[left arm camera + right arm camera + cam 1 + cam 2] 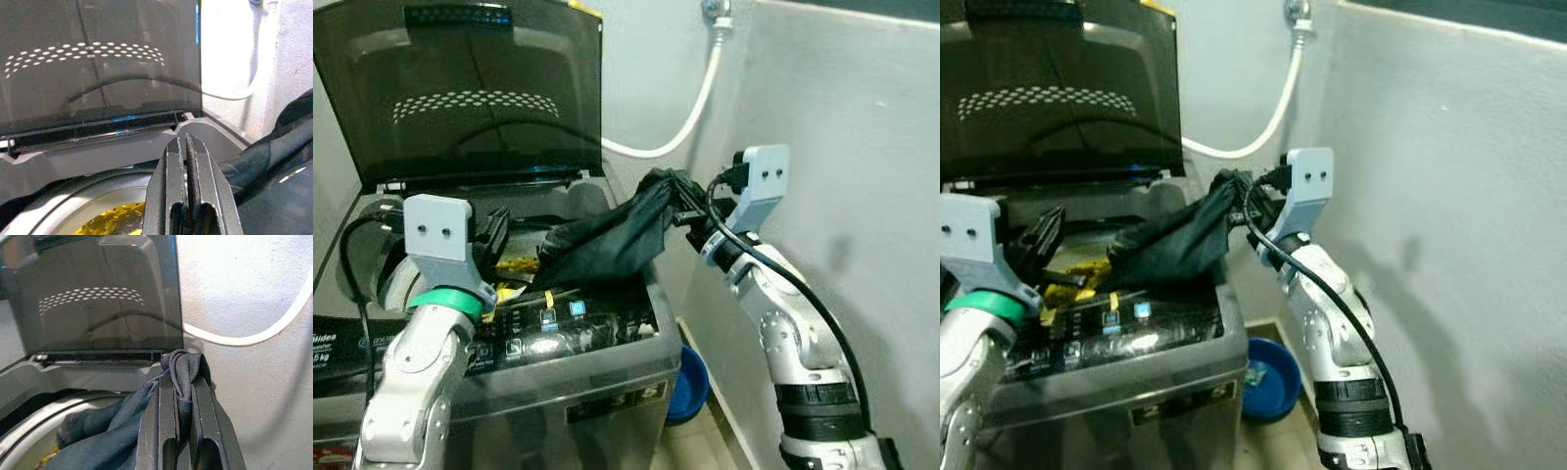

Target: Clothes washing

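A humanoid robot loads a top-loading washing machine point(597, 387), its smoked lid point(460, 88) standing upright at the back of the machine; the right gripper point(182, 382) is clenched on a bunched fold of a dark garment point(607, 240) and holds it just past the machine's right rear corner, so the cloth slopes from there down over the machine's right rim and onto the mouth of the drum point(63, 205). Something yellow point(514, 264) already lies inside the drum, near the machine's middle; the left gripper point(187, 161) hangs over the machine's opening with its fingers pressed together and empty, pointing toward the lid hinge.

The step in hand appears to be getting the garment fully into the drum; done well, the right gripper would carry its hold inward from the corner to above the middle of the machine's opening before letting go, since a release where it now sits would likely leave the cloth draped on the rim or sliding down the machine's right side toward the blue basin point(690, 382) on the floor beside it. The white hose point(690, 108) on the wall behind the machine runs near the raised hand and is best kept clear of; the left gripper could then push any trailing edge down off the control panel point(568, 328) at the machine's front.
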Robot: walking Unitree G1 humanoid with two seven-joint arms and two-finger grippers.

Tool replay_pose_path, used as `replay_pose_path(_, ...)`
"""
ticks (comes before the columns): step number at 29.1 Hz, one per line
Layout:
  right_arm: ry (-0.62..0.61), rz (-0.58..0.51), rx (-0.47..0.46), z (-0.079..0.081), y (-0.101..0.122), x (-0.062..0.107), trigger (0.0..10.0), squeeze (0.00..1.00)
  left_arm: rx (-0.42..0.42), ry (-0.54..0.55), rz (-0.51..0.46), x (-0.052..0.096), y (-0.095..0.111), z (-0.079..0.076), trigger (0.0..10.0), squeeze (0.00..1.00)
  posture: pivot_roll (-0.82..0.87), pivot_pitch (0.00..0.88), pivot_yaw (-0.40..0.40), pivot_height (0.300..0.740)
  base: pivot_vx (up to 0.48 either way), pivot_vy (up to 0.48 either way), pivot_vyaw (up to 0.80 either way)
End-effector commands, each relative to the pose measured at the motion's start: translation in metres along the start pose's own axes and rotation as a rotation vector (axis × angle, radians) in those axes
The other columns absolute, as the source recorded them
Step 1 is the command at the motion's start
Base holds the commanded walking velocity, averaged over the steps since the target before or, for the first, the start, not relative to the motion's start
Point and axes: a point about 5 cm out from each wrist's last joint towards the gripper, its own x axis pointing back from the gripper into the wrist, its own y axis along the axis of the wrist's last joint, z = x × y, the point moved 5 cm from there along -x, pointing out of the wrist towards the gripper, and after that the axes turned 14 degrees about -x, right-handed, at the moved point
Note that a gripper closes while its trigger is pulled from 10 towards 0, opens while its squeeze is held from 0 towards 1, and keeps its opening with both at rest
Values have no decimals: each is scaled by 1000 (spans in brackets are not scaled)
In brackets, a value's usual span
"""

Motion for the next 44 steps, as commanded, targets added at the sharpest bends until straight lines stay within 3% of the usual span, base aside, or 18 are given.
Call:
replay_pose_path(1,20,-14,-8,4,4,-1,10000,0,-3,6,-1,5,0,2,10000,0,34,10,13,740,0,0,0)
replay_pose_path(11,22,-6,-22,6,2,-1,10000,0,13,8,6,6,-1,2,10000,0,34,14,14,740,0,0,0)
replay_pose_path(36,34,14,-27,6,-3,0,10000,0,22,-1,7,8,1,0,10000,0,42,27,13,740,0,455,0)
replay_pose_path(44,33,19,-32,6,-5,0,10000,0,-4,-5,28,7,-2,1,10000,0,44,26,15,740,0,0,0)
